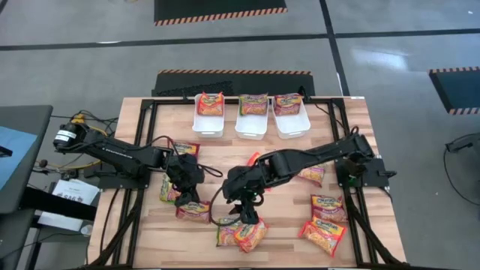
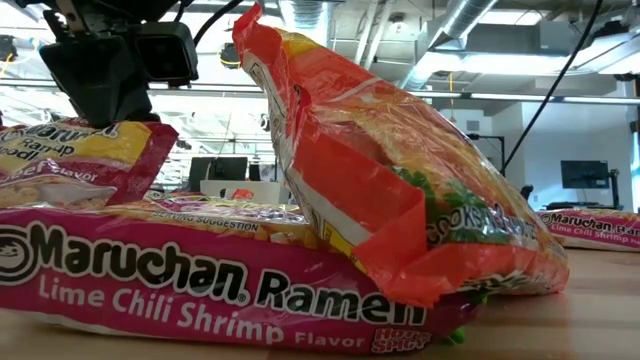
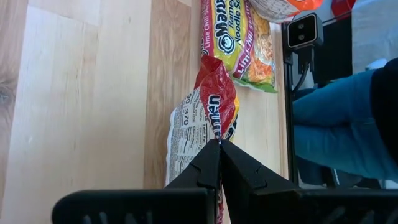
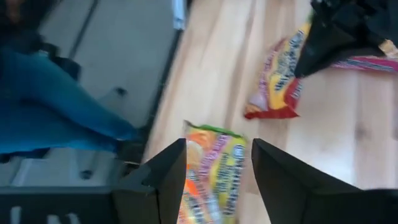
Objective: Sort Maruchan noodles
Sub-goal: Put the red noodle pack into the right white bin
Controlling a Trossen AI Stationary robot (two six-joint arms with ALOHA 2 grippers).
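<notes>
Step in hand, as judged: both arms mid-pick near front-centre of bench (image 1: pixel 142 112). Left end effector (image 3: pixel 219 144) clamped on edge of red packet (image 3: pixel 211 112), left of centre. Right end effector (image 4: pixel 217 158) fingers apart, poised over orange-green packet (image 4: pixel 214 168) by front edge, not yet gripping.

Next: right needs descent and closing; left needs lift toward matching bin in row of white bins (image 1: pixel 251 124) at far edge, each already holding packet.

Both arms reach inward, elbows bent, wrists angled down.

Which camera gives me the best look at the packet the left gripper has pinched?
The left wrist view: the shut left gripper clamps the edge of the red packet, nutrition panel showing. The high view shows most of it just below the gripper. In the low view I cannot tell which packet it is; the right wrist view shows it small and blurred.
</notes>
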